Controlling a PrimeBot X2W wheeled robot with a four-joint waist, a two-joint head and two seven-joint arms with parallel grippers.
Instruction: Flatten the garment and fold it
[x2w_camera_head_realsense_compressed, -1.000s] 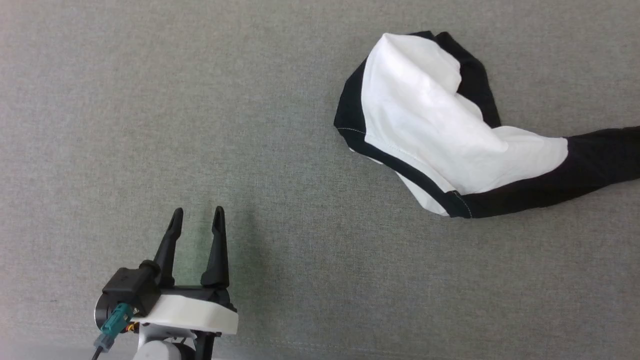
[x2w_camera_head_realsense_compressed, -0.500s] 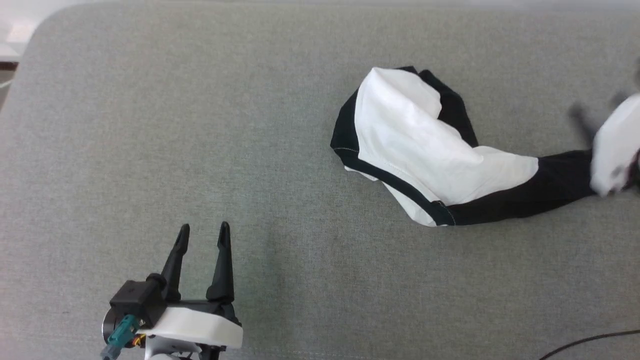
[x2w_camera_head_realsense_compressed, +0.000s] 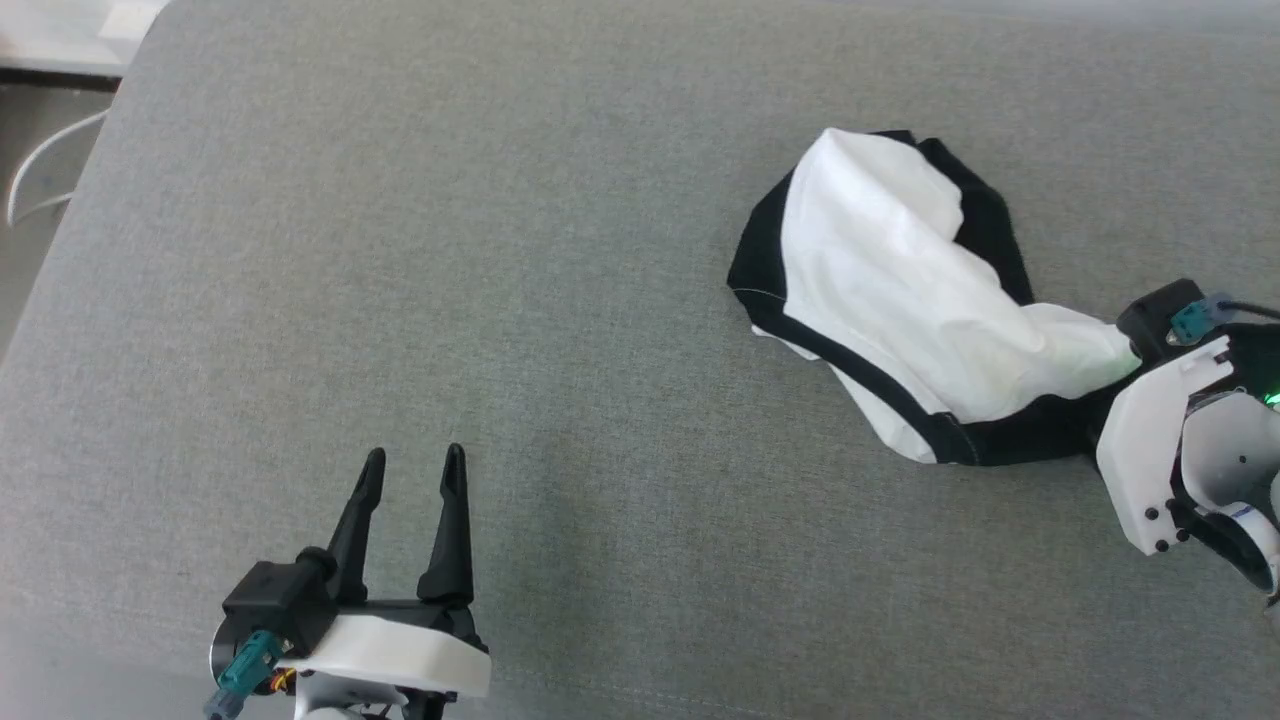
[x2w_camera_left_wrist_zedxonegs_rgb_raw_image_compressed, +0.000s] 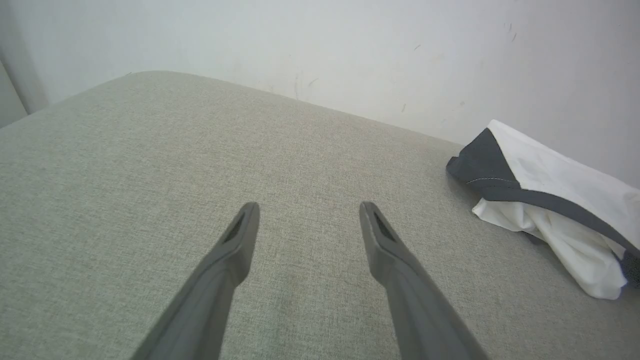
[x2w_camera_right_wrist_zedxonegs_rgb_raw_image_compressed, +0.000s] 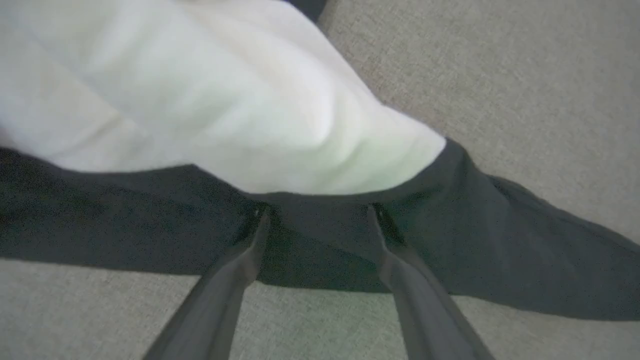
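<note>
On the grey padded surface (x2w_camera_head_realsense_compressed: 500, 250), the left gripper (x2w_camera_head_realsense_compressed: 415, 455) hangs with its fingers spread and empty, well apart from the crumpled white-and-black garment (x2w_camera_head_realsense_compressed: 900, 300) lying to the right, where the right gripper (x2w_camera_right_wrist_zedxonegs_rgb_raw_image_compressed: 317, 212), likewise spread and clasping nothing, points its tips at the black sleeve.

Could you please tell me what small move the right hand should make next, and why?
Probably lower the right hand slightly and close it on the black sleeve: its open fingers point at that sleeve, while the garment lies crumpled, and the left hand sits open, well apart.
</note>
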